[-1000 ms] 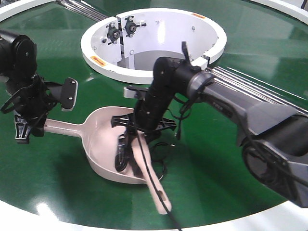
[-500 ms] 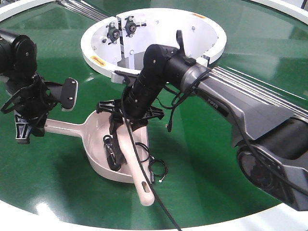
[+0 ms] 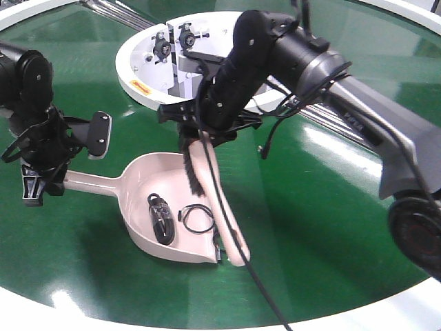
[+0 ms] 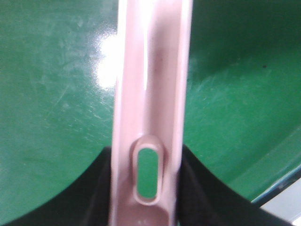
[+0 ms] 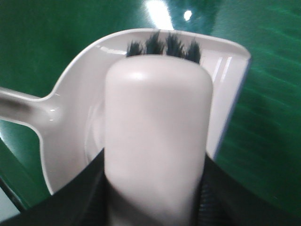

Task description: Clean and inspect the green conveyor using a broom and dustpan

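Clamps the right gripper shut around the bristle end of the broom, jaws hard to make out against the black wrist. Holds the broom slanted over the 3 o'clock side of the dustpan, black bristles facing into the scoop, handle end low past the open lip at 5 o'clock; cannot tell whether it touches. Pinches the dustpan's handle in the left gripper at 9 o'clock. Carries in the scoop a small black object and a thin black loop, apart, the loop just beside the broom. Rests flat on the green conveyor, at 7 o'clock from its white ring.
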